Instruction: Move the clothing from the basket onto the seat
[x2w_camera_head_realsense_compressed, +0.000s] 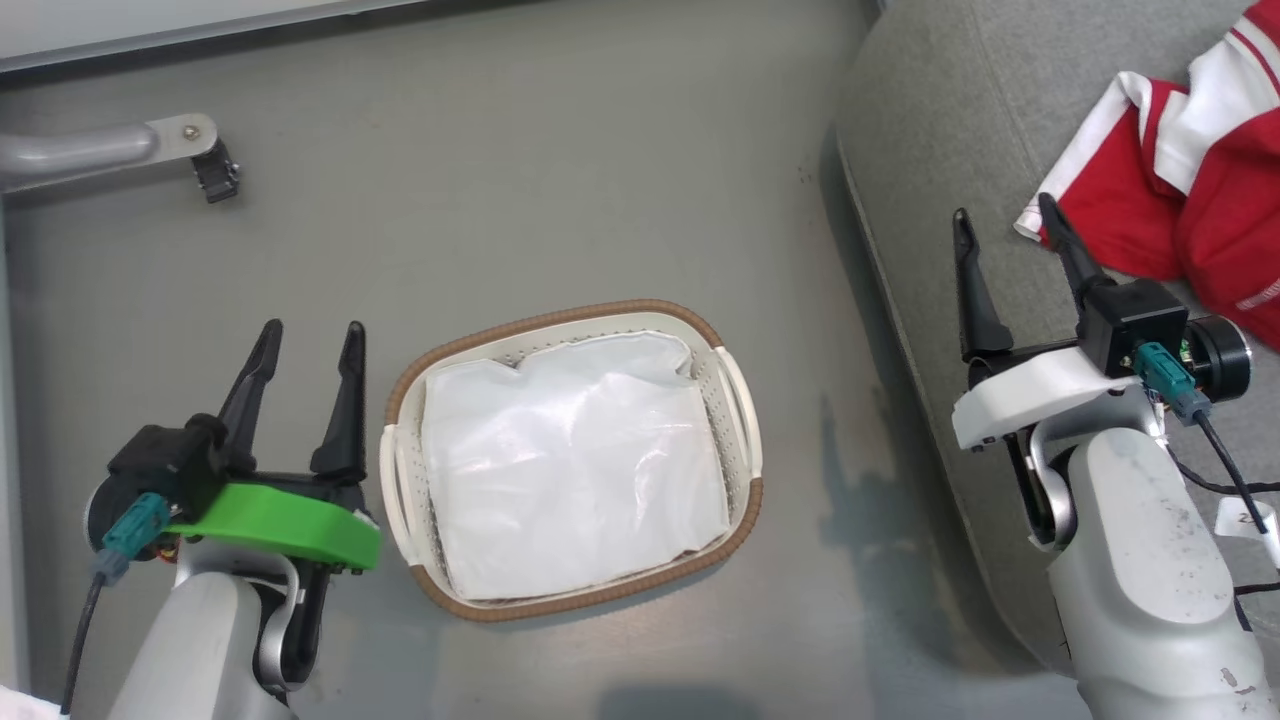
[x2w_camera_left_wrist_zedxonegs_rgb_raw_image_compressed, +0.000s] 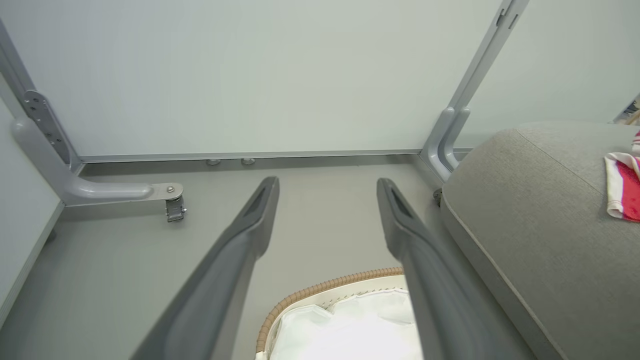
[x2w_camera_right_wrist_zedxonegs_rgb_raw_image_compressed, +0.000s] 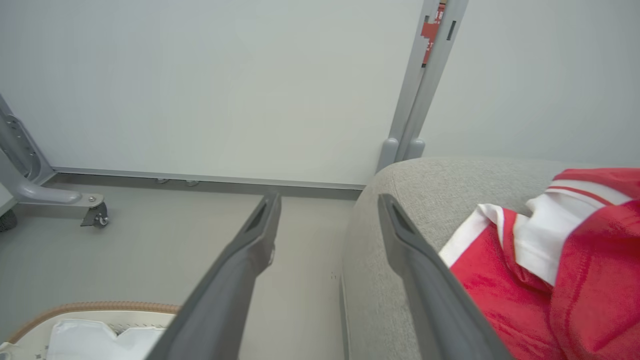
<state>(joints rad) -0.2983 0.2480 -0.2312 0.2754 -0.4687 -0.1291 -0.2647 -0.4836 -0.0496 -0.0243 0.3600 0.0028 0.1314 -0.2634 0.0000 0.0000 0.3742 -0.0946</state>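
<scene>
The basket holds white liner sheet; clothing lies on seat to its right. Just left of basket, left pincer stands apart; right pincer, apart, over seat. Beyond basket, castor foot

This looks like a staged robot test bay, not a lived-in home. Beyond the fingers of the left gripper, plain pale partition panels stand on grey metal posts with a castor foot over bare grey floor. Right of those fingers sits one grey seat.
</scene>
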